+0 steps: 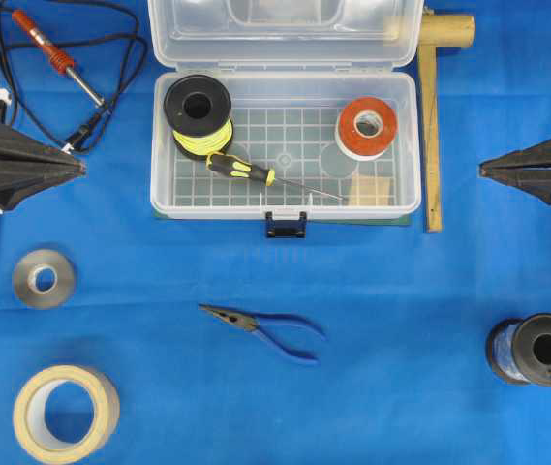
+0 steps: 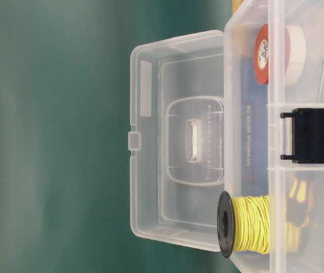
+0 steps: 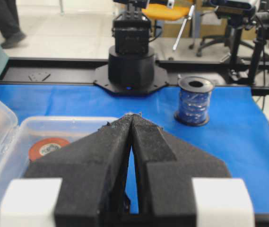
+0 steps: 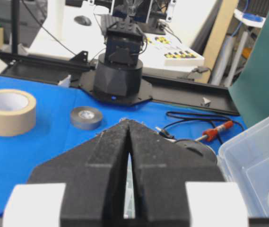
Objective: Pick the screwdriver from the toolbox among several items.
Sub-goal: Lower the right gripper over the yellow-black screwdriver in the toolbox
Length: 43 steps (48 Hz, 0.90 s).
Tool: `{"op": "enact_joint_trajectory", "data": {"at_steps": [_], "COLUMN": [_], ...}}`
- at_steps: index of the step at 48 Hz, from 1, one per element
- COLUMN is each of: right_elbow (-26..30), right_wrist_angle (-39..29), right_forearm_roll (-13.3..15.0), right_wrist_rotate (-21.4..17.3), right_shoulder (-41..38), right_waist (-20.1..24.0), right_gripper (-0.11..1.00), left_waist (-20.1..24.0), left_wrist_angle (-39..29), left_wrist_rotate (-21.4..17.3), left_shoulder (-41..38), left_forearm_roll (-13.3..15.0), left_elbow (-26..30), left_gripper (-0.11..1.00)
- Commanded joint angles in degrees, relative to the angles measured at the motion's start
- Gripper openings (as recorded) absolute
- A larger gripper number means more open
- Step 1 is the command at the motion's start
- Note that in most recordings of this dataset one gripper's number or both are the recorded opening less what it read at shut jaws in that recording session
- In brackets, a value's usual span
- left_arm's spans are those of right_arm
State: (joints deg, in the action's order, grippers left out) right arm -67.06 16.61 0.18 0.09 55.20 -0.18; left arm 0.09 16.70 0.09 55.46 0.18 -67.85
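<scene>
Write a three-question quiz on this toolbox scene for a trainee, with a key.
1. True or false: the screwdriver lies inside the open toolbox.
2. Which item lies nearest the screwdriver's handle? A) the black spool of yellow wire B) the orange-and-white tape roll C) the wooden block
3. Fill in: the blue-handled pliers lie on the ____ cloth, outside the toolbox.

Key: 1 true; 2 A; 3 blue. Both the left claw and the right claw are shut and empty, away from the toolbox.

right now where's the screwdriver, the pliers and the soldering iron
screwdriver (image 1: 240,170), overhead view, striped handle
pliers (image 1: 290,335), overhead view, blue handles
soldering iron (image 1: 41,39), overhead view, orange handle
</scene>
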Motion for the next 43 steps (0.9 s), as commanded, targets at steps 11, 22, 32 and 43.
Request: {"op": "enact_joint_trajectory", "data": {"at_steps": [11, 22, 32, 43], "right_elbow": [12.22, 26.98, 40.43, 54.23], "right_wrist_angle": [-11.07, -28.74, -41.22, -51.68], "right_forearm_roll": [-4.39, -6.15, -6.15, -6.15], "right_wrist_rotate": [-3.08, -9.49, -12.92, -13.45], "right_shoulder": [-9.05, -24.96, -41.31, -56.07], "right_waist": [-3.69, -9.23, -11.34, -11.34], "right_gripper": [0.00, 0.00, 0.03, 0.57], "left_waist": [-0.26, -0.35, -0.26, -0.26], "left_wrist_angle": [0.09, 0.09, 0.70, 0.97], "left_wrist_rotate": [0.35, 0.44, 0.44, 0.53], "left_shoulder": [-0.44, -0.70, -0.79, -0.88], "left_forearm_roll": [1.76, 1.76, 1.85, 1.85], "left_elbow": [1.23, 1.14, 1.23, 1.14], "left_gripper": [0.00, 0.00, 0.00, 0.00]}}
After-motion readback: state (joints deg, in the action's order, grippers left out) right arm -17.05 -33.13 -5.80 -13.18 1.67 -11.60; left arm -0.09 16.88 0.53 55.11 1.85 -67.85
